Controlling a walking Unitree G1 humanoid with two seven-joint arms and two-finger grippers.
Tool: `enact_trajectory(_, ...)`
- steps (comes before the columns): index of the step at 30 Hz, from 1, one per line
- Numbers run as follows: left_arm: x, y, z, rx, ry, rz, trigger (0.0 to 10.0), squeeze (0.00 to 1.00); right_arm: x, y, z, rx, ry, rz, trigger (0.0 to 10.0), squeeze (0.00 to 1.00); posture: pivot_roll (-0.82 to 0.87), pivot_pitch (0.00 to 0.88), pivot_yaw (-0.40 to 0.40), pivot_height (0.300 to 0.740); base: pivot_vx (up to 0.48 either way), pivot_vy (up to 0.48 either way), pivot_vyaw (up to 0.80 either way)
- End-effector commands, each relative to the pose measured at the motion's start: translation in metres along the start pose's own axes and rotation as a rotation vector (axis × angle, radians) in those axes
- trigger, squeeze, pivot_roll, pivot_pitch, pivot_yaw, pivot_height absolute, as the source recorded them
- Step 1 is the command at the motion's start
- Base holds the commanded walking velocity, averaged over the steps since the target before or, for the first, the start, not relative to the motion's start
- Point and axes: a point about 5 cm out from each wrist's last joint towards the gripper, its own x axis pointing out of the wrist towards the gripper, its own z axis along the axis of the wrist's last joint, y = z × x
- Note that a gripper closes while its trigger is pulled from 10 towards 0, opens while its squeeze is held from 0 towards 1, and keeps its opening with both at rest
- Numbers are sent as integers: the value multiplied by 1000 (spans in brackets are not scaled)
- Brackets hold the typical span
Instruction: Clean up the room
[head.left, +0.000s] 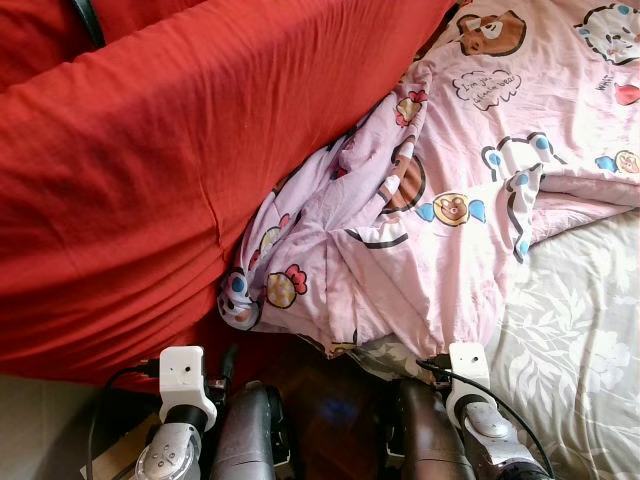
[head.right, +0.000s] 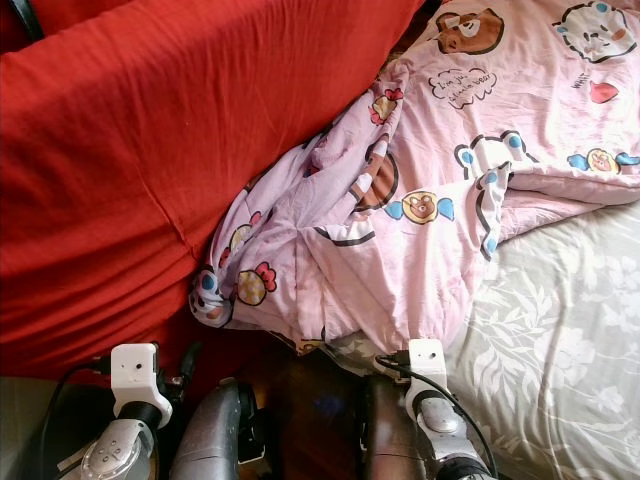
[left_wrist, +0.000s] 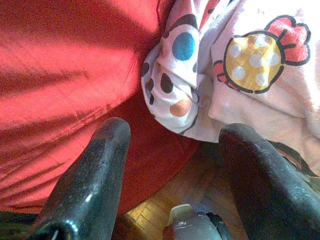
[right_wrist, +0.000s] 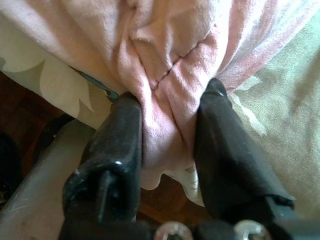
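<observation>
A pink quilt (head.left: 440, 200) printed with cartoon animals lies crumpled across the bed, its lower edge hanging over the side. My right gripper (right_wrist: 170, 100) is shut on a bunched fold of that edge, pink cloth squeezed between both black fingers (right_wrist: 122, 135). Its wrist (head.left: 468, 368) sits just below the quilt's hem. My left gripper (left_wrist: 175, 130) is open with nothing between its fingers, a short way in front of the quilt's spotted corner (left_wrist: 175, 75). The left wrist (head.left: 183, 375) is beside the red cloth.
A large red cloth (head.left: 150, 180) covers a piece of furniture to the left of the bed and drapes over its side. A grey-white floral sheet (head.left: 580, 330) lies bare at the right. Dark wooden floor (left_wrist: 165, 200) shows below the bed edge.
</observation>
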Motion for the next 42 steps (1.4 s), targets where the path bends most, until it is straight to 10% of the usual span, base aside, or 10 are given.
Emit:
enact_trajectory(1, -6, 4, -13, 3, 47, 26, 10000, 0, -6, 7, -21, 3, 67, 28, 0, 0, 37, 306, 21, 642, 0, 0, 0)
enact_trajectory(29, 2, 13, -43, 19, 128, 72, 10000, 0, -20, -9, -25, 109, -153, -31, 0, 0, -65, 192, 10, 642, 0, 0, 0)
enact_trajectory(30, 1, 12, -47, 23, 147, 67, 10000, 0, -20, -9, -26, 113, -145, -32, 7412, 0, -71, 190, 11, 642, 0, 0, 0)
enact_trajectory(31, 1, 12, -49, 26, 159, 64, 10000, 0, -20, -9, -27, 117, -141, -33, 7412, 0, -71, 189, 10, 642, 0, 0, 0)
enact_trajectory(32, -1, 11, -54, 25, 179, 62, 10000, 0, -20, -9, -27, 129, -142, -36, 10000, 0, -70, 186, 10, 642, 0, 0, 0)
enact_trajectory(42, -15, 17, -86, 7, 329, 93, 10000, 0, -15, 1, -10, 131, -200, 10, 10000, 0, -72, 149, 0, 676, 0, 0, 0)
